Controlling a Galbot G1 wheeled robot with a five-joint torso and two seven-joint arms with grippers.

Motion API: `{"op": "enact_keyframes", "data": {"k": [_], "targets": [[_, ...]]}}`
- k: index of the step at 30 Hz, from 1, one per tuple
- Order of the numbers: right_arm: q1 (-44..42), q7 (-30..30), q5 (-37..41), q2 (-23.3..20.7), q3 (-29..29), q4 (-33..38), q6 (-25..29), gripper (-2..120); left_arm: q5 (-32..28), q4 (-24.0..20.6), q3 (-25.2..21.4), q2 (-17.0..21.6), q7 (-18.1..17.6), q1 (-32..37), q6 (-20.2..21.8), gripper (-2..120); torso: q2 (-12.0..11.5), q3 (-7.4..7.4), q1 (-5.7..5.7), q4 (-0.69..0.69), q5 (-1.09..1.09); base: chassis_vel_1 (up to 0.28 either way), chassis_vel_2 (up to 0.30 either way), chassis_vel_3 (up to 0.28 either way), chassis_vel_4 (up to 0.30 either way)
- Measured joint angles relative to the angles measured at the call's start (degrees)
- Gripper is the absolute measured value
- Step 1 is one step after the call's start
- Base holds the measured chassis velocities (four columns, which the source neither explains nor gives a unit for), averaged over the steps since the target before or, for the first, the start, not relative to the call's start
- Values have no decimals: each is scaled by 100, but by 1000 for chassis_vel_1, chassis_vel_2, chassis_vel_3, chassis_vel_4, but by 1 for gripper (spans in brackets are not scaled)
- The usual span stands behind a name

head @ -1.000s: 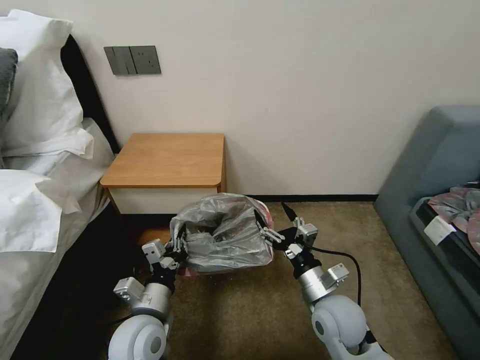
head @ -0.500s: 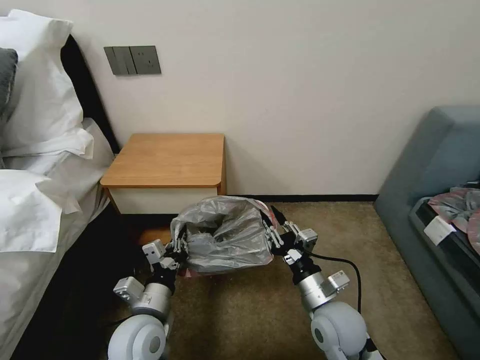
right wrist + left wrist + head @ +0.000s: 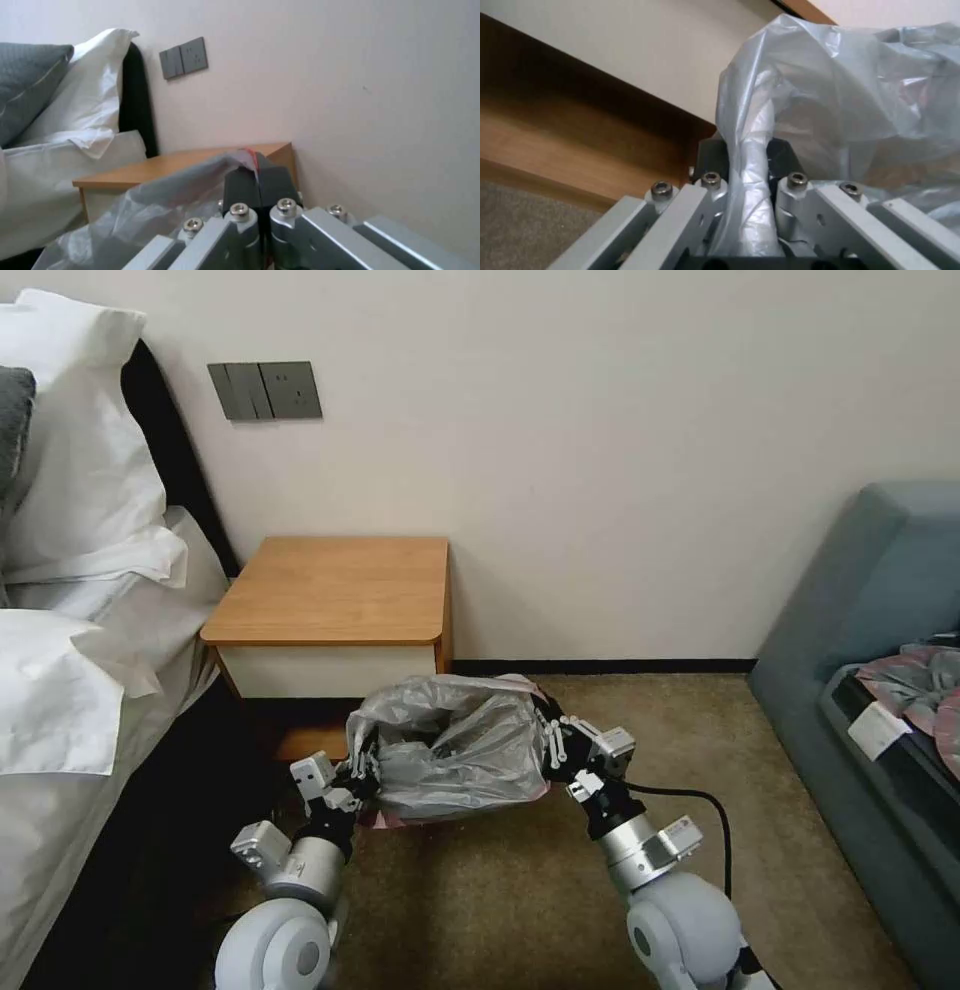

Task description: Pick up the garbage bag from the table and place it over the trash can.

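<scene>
Down low, 2 grippers clamped on the garbage bag [image 3: 450, 750]: left gripper [image 3: 358, 773] pinching its left edge, right gripper [image 3: 548, 738] its pink-edged right side. Spread over the hidden trash can, before the table [image 3: 335, 590]. Next, probably: pulling edges down evenly.

Soft even daylight, blurry wrist views

The head camera looked down from above toward the table [image 3: 335, 590] and the wall behind it. Both wrist cameras sat low and close beside that table [image 3: 185, 165], sharing its wood with the head view.
</scene>
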Motion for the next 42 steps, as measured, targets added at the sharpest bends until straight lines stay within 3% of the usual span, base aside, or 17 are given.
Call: {"op": "enact_keyframes", "data": {"k": [11,18,21,24,33,42], "targets": [[14,441,557,-190,78,89,-553,0,33,24,-7,-3,54,-11,-2,6,0,0,0,0,0,0,0,0,0],[-187,892,1716,-300,102,622,-1541,0,-36,26,-64,5,85,-44,-5,6,0,0,0,0,0,0,0,0,0],[-152,1383,2789,-348,160,907,-2101,0,-50,30,-83,4,215,-48,4,6,0,0,0,-1,-1,0,0,0,0],[-46,1624,3409,-365,190,1003,-2235,0,-48,30,-99,15,330,-28,39,6,0,0,0,0,-1,0,0,0,0],[181,1770,3665,-384,179,884,-2357,0,47,50,-115,65,515,-10,46,6,0,0,0,0,0,0,0,0,0],[244,2132,4253,-546,264,809,-2911,0,19,62,-176,80,747,-9,-48,6,0,0,0,0,0,0,0,0,0]]}}
